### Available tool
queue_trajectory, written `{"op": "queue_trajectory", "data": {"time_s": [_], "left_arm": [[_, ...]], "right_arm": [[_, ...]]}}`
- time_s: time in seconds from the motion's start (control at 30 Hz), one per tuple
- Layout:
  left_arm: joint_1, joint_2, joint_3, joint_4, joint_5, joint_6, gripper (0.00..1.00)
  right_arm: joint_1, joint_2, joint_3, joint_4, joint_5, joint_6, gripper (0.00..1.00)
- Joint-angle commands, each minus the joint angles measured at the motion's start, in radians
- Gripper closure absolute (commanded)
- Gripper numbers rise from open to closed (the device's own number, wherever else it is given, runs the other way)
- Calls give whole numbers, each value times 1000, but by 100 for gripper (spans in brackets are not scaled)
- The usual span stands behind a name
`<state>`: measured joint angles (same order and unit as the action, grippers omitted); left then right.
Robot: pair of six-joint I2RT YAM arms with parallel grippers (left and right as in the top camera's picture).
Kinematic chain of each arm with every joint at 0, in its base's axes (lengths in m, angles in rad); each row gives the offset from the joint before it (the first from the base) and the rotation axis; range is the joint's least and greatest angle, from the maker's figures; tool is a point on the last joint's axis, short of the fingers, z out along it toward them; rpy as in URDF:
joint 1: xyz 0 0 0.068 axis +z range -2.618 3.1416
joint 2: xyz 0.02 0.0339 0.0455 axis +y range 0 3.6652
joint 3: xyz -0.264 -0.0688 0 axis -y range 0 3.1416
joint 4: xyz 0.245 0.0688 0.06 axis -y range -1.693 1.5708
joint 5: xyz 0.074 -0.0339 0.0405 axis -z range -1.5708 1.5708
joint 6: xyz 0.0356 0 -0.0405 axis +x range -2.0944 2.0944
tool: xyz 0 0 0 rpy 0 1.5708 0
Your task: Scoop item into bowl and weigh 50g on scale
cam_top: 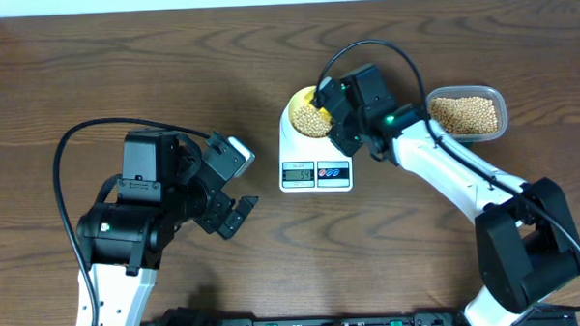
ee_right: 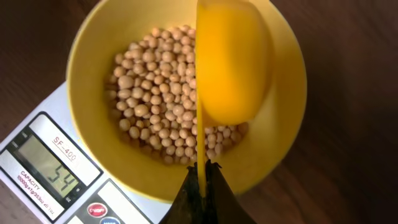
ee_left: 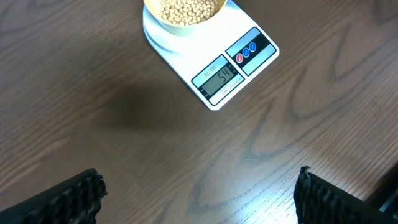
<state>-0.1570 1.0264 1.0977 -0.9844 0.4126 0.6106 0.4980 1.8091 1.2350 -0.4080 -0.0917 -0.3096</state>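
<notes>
The pale yellow bowl (cam_top: 306,116) stands on the white scale (cam_top: 315,167) and holds many beige beans (ee_right: 152,106). The scale's display (ee_right: 55,174) reads 54; it also shows in the left wrist view (ee_left: 221,79). My right gripper (ee_right: 202,171) is shut on the handle of a yellow measuring spoon (ee_right: 233,62), whose scoop hangs turned on its side over the bowl's right half. My left gripper (ee_left: 199,193) is open and empty above bare table, left of the scale (ee_left: 211,62).
A clear plastic tub (cam_top: 467,115) full of beans sits right of the scale. The right arm reaches from the lower right across to the bowl. The left arm's base stands at the lower left.
</notes>
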Motion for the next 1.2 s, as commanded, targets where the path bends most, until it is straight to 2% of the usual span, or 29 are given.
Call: {"op": "queue_trajectory", "data": {"time_s": [0.0, 0.4, 0.63, 0.8, 0.97, 1.17], "left_arm": [[5, 0, 19, -2, -2, 18, 1], [5, 0, 19, -2, -2, 18, 1], [5, 0, 19, -2, -2, 18, 1], [5, 0, 19, -2, -2, 18, 1], [5, 0, 19, -2, -2, 18, 1], [5, 0, 19, -2, -2, 18, 1]], "right_arm": [[33, 18, 13, -18, 37, -47, 99], [11, 18, 60, -78, 0, 4, 99], [-35, 18, 83, -123, -157, 10, 99], [-38, 18, 83, -147, -160, -13, 99], [-32, 18, 83, -146, -75, -36, 99], [-32, 18, 88, -150, -155, -35, 99]]}}
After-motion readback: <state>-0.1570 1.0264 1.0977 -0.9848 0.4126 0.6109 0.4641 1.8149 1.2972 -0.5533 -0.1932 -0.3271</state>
